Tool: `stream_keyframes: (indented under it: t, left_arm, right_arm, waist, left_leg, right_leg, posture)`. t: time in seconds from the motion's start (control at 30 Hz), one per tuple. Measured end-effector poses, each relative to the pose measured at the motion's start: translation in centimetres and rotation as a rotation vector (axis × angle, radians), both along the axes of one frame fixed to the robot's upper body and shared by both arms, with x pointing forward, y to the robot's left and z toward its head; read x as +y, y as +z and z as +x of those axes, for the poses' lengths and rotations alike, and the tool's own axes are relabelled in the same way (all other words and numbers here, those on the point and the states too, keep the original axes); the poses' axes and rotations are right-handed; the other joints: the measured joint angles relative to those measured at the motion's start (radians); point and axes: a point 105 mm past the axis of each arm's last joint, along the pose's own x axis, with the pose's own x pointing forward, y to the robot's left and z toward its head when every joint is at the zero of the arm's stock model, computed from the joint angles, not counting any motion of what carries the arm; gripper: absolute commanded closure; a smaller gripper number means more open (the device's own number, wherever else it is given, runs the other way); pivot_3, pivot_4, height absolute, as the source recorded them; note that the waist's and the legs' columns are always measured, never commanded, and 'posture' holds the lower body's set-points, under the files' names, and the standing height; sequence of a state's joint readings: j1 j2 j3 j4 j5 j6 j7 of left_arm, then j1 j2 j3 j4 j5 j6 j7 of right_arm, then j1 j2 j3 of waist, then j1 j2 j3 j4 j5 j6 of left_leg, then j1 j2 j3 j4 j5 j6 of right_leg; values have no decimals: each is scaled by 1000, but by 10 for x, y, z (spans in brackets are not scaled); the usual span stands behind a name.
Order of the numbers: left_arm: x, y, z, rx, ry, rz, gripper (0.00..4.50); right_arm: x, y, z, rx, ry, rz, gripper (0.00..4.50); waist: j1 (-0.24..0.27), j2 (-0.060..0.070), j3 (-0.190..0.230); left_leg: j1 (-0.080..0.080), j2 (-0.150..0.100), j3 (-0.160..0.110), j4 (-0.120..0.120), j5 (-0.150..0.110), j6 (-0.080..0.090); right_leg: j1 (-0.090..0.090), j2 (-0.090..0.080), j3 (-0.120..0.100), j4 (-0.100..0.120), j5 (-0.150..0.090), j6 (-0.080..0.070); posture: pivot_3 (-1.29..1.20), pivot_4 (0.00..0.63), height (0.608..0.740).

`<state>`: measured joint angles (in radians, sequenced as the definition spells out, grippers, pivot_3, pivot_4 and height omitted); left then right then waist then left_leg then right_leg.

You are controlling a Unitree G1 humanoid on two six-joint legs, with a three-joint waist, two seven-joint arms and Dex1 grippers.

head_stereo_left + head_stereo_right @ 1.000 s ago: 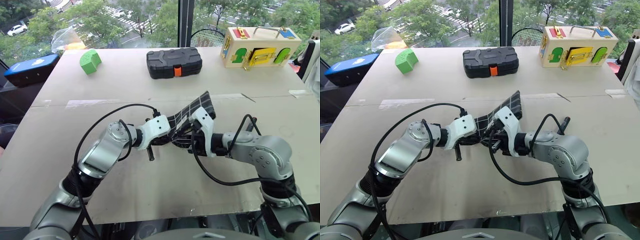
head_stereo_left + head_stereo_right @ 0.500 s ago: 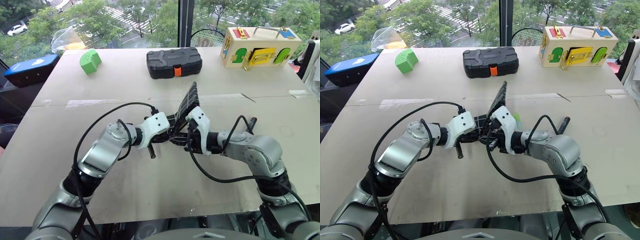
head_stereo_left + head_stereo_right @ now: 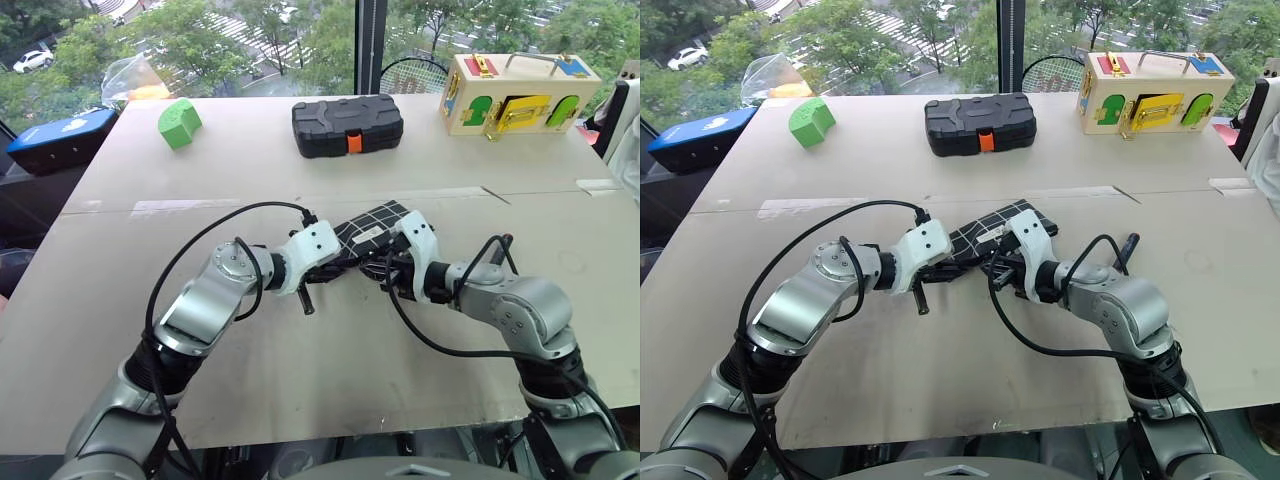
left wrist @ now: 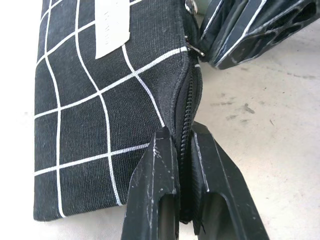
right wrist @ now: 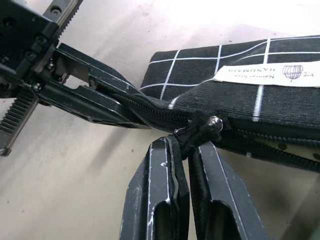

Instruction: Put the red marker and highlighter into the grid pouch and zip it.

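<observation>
Clamping grid pouch [image 4: 100, 105] zipper edge: left pincer [image 4: 182, 150] | right pincer [image 5: 182, 150] pinching pull cord [image 5: 202, 127]

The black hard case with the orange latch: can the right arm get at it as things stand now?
Probably not yet. The table between is bare, but the right gripper is shut on the zipper pull cord of the grid pouch; the case lies well beyond.
</observation>
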<state>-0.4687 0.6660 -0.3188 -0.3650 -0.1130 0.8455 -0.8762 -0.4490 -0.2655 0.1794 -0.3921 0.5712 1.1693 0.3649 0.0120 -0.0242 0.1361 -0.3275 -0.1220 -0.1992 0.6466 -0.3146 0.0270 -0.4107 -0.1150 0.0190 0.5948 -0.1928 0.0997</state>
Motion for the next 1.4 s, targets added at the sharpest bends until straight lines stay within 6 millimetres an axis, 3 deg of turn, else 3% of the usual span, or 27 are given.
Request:
stream_keyframes:
  t: [0.23, 0.33, 0.47, 0.6, 0.7, 0.83, 1.13, 1.23, 1.4]
  left_arm:
    - [2, 0, 0, -4, -1, 5, 4500]
    - [4, 0, -2, -14, -26, -12, 4500]
    - [10, 1, -3, -31, -81, -21, 4500]
    - [13, 2, -2, -46, -139, -37, 4500]
    - [12, 4, -2, -63, -169, -49, 4500]
    - [13, 3, -2, -65, -185, -52, 4500]
    - [11, 5, -3, -83, -205, -57, 4500]
    - [9, 6, -5, -90, -234, -58, 4500]
    - [6, 5, -1, -94, -241, -60, 4500]
  right_arm:
    - [8, 2, -2, 10, 38, 20, 4401]
    - [5, 3, -1, -4, 46, 23, 3455]
    - [-9, 5, -5, -49, 59, -5, 1605]
    - [-30, 12, -16, -110, 46, -37, 1605]
    - [-43, 25, -13, -167, -11, -31, 2529]
    - [-50, 31, -7, -185, -81, -10, 4414]
    - [-47, 29, 3, -152, -143, -7, 4468]
    - [-47, 20, 11, -195, -144, -125, 4468]
    - [-26, 1, 17, -425, 45, -441, 4468]
  waist:
    - [0, 0, 0]
    - [0, 0, 0]
    - [3, 0, 0]
    - [2, 0, 0]
    - [0, 0, 0]
    - [1, 0, 0]
    - [2, 0, 0]
    - [1, 0, 0]
    - [-1, 0, 0]
  left_leg:
    - [0, 0, 0, 0, 0, 0]
    - [0, 0, 0, 0, 0, 0]
    - [0, 0, 0, 0, 0, 0]
    - [-1, 0, 0, 0, 0, 0]
    - [-1, 0, 0, 0, 0, 0]
    - [-1, 0, 0, 0, 0, 0]
    - [-1, 0, 0, 1, 0, 0]
    - [-1, 0, 1, 1, 0, 0]
    - [-1, 0, 1, 1, 0, 0]
  right_leg:
    - [0, 0, 0, 0, 0, 0]
    - [0, 0, 0, 0, 0, 0]
    - [0, 0, 0, -1, 0, 0]
    - [0, 0, -1, -1, 0, 0]
    - [0, 0, 0, -1, 0, 0]
    - [0, 0, 0, -1, 0, 0]
    - [0, 0, 0, -1, 0, 0]
    - [0, 0, 0, -1, 0, 0]
    - [0, 0, 0, -1, 0, 0]
  posture:
    - [0, 150, 740]
    - [0, 150, 740]
    - [0, 150, 740]
    - [0, 150, 740]
    - [0, 150, 740]
    - [0, 150, 740]
    - [0, 150, 740]
    - [0, 150, 740]
    - [0, 150, 740]
